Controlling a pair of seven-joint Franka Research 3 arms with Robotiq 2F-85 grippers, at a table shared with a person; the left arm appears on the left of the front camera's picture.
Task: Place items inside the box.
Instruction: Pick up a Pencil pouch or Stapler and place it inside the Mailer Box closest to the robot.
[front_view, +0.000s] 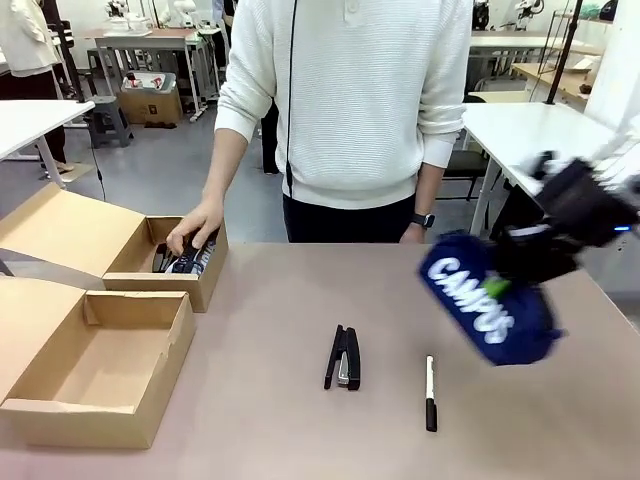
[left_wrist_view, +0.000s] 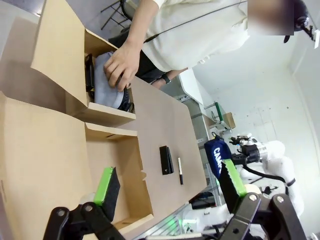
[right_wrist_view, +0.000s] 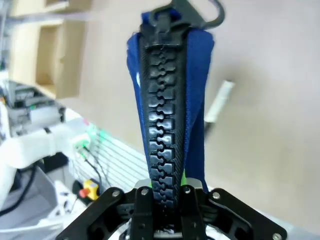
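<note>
The jaws of the right gripper (front_view: 503, 280) are pinched shut on the navy fabric "CAMPUS" pouch (front_view: 480, 300), in the air over the table's (front_view: 300, 300) right side, and it should travel level and release low inside the partly filled brown cardboard box (front_view: 150, 287).

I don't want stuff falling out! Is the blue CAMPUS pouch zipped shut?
Shut, as far as shows: on the navy "CAMPUS" pouch, the black zip teeth mesh down to the right gripper holding it.

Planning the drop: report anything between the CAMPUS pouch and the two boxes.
Nothing tall. The pouch, held up by the right gripper, would pass over a stapler and a marker lying flat. A hand rests in the far box; the near box is open.
</note>
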